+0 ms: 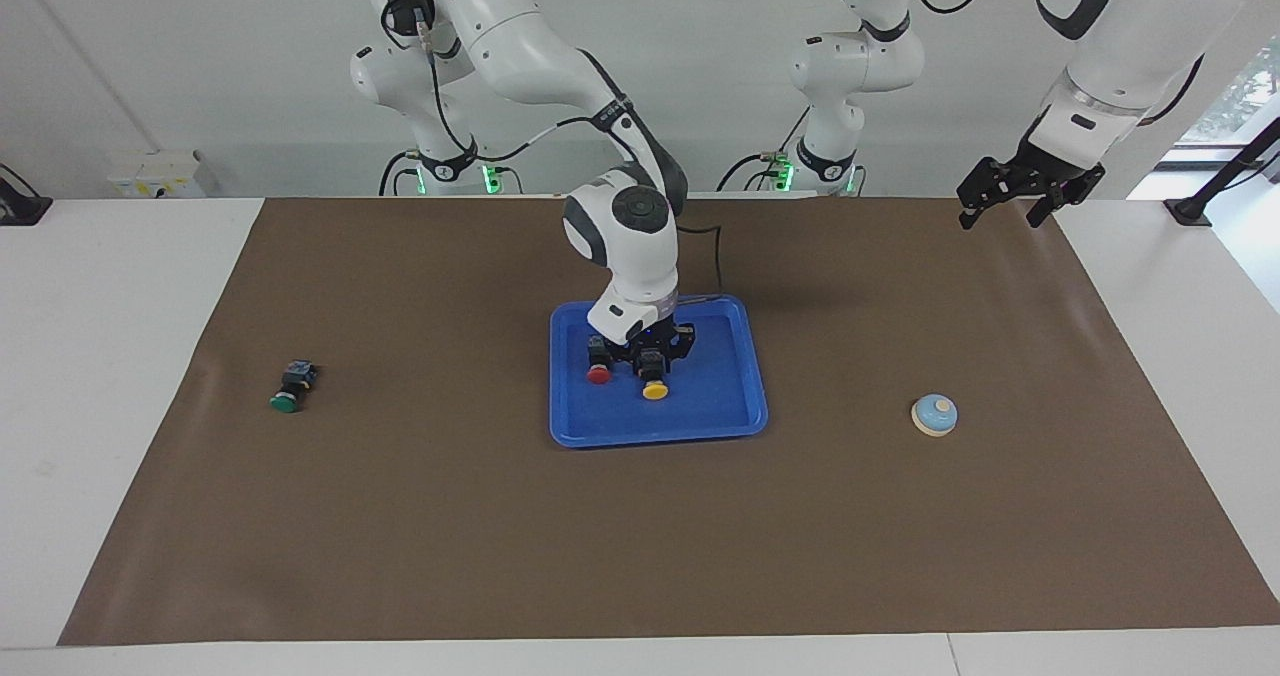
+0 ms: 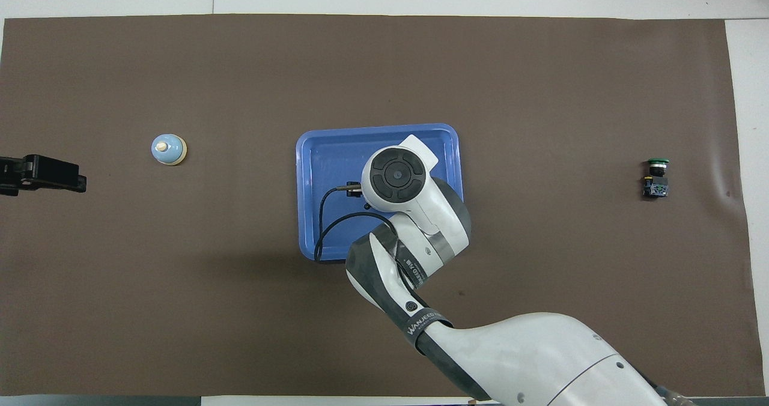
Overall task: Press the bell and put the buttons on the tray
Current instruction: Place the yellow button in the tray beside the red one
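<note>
Jaws on the right gripper (image 1: 652,348) sit low in the tray (image 1: 720,421) around the black body of the yellow button (image 1: 655,388), though from the facing view I cannot tell whether they grip it or have let go. Facing view: the red button (image 1: 599,374) lies on the tray just beside the yellow one, toward the right arm's end. The green button (image 1: 288,393) lies on its side on the brown mat (image 1: 640,556), well apart from the tray at the right arm's end. The bell (image 1: 934,415) sits on the mat toward the left arm's end. The left gripper (image 1: 1012,199) waits in the air over the mat's edge near its base, fingers spread. Overhead view: the right arm's wrist covers the middle of the tray (image 2: 312,154), hiding both buttons and the fingers. The green button (image 2: 655,176) and bell (image 2: 168,149) lie clear, and the left gripper (image 2: 75,182) shows at the frame edge. Judgement: the step is setting down the yellow button. I would release only once it rests on the tray floor, then lift straight up so the fingers do not knock the red one.
</note>
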Tool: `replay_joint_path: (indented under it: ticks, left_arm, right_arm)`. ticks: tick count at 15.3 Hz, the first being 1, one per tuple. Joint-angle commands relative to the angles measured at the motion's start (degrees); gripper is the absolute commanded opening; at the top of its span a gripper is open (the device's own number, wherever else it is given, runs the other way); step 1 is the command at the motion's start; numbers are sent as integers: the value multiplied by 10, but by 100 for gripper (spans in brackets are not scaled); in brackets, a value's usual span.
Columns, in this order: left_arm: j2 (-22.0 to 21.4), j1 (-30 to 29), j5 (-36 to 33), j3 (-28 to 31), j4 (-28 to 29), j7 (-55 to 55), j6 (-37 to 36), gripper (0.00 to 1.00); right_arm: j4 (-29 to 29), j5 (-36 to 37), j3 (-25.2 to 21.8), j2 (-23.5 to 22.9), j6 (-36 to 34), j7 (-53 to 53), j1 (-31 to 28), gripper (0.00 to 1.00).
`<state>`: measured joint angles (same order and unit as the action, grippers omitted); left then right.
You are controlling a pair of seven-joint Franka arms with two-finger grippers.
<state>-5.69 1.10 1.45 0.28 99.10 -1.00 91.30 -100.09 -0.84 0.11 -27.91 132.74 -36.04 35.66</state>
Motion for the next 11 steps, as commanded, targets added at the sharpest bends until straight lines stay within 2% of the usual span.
replay_joint_path:
  ticks: [1, 3, 6, 11]
  left_arm:
    - [-1, 0, 5, 3, -1, -7, -8, 100]
    - [-1, 0, 5, 3, -1, -7, -8, 100]
    - [-1, 0, 5, 3, -1, -7, -8, 100]
    - [-1, 0, 5, 3, -1, -7, -8, 100]
  right_arm:
    - [37, -2, 1, 14, -69, -22, -11, 100]
    - [53, -3, -6, 39, -115, -21, -31, 100]
    - [47, 0, -6, 92, -161, 4, -96, 100]
    - [26, 0, -6, 155, -245, 204, -241, 100]
